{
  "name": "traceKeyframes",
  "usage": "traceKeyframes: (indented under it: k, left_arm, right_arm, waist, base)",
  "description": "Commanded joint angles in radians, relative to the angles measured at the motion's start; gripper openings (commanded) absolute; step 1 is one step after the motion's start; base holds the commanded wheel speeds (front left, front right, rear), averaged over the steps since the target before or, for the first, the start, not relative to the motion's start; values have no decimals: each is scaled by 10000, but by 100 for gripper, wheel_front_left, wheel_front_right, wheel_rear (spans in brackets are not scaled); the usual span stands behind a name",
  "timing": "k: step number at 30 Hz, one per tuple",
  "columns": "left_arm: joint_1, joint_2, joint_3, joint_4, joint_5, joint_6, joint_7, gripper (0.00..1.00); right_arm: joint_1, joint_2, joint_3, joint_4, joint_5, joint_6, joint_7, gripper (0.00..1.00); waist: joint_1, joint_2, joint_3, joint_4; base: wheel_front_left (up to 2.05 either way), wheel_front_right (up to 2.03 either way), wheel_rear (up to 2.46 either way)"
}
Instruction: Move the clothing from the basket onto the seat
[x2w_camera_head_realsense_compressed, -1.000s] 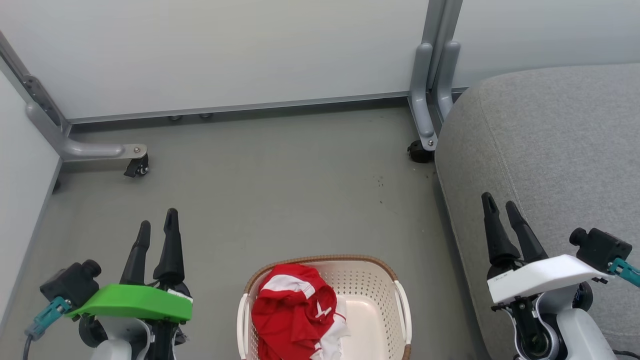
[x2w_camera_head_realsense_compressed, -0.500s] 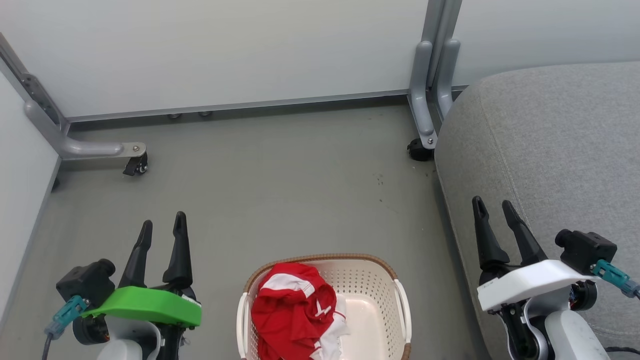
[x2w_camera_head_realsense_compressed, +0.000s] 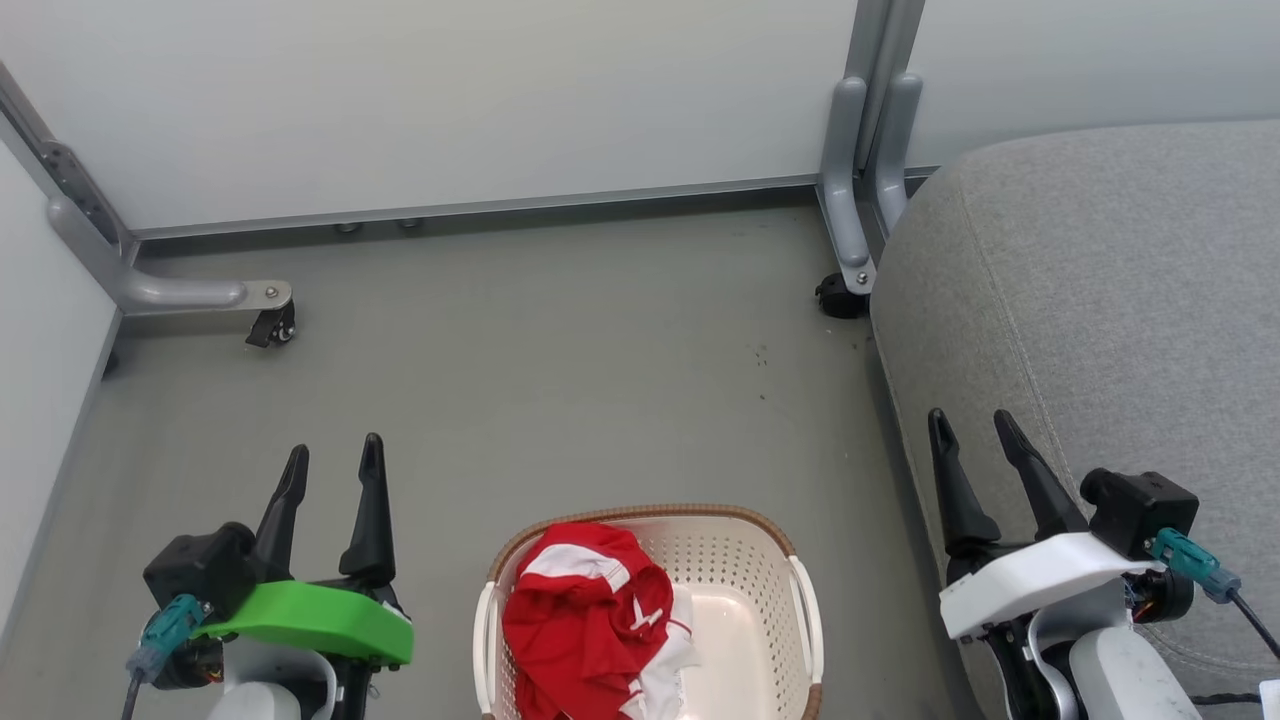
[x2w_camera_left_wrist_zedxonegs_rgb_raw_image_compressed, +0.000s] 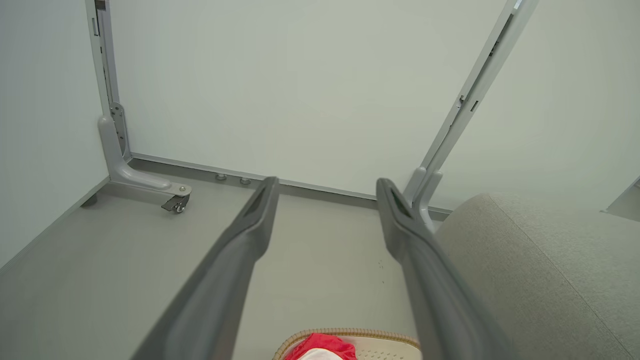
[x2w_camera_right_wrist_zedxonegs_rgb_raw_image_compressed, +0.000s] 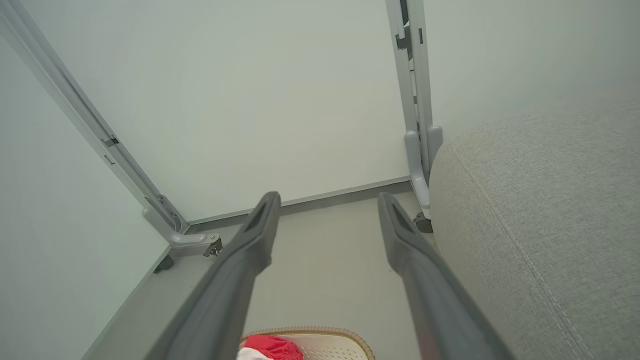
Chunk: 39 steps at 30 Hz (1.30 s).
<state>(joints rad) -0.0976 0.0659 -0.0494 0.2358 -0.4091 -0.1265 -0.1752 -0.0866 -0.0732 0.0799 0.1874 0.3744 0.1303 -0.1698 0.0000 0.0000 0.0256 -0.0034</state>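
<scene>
The clothing (x2w_camera_head_realsense_compressed: 585, 620), a crumpled heap of soft red fabric with white panels and white-trimmed hems, lies inside the basket (x2w_camera_head_realsense_compressed: 745, 560), an oval white plastic tub with perforated walls, a brown woven-look rim and white side handles. The heap fills the basket's left half and rises just above its rim; the right half shows bare white bottom. How many pieces make up the heap cannot be told.

The basket stands on the smooth grey floor (x2w_camera_head_realsense_compressed: 560, 380), well apart from the floor's far edge and just beside the seat (x2w_camera_head_realsense_compressed: 1100, 300), a large grey fabric-upholstered cushion with rounded corners and a stitched seam. The seat sits to the basket's right, at the floor's right edge.

The left gripper (x2w_camera_head_realsense_compressed: 335, 447), two long dark fingers above a green cover, hovers over bare floor to the left of the basket, jaws spread wide with nothing between them. The right gripper (x2w_camera_head_realsense_compressed: 970, 417), with a white cover, hangs over the near left edge of the seat, jaws equally wide and holding nothing.

Pale partition panels (x2w_camera_head_realsense_compressed: 450, 100) line the floor's far and left edges, held by grey metal posts (x2w_camera_head_realsense_compressed: 858, 180) on a black castor (x2w_camera_head_realsense_compressed: 268, 328).
</scene>
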Motion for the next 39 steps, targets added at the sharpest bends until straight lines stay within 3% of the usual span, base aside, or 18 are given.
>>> traceKeyframes:
  k: [1,39]
  left_arm:
    - [-86,6,8,2,320,20,-93,100]
    - [50,-102,136,962,3026,54,-847,100]
  right_arm:
    - [-153,2,37,-50,-283,4,-115,100]
    - [105,201,79,28,-2797,6,-539,100]
  waist:
    - [0,0,12,-2]
    - [0,0,-37,-93]
  base:
    - [0,0,0]
    - [0,0,0]
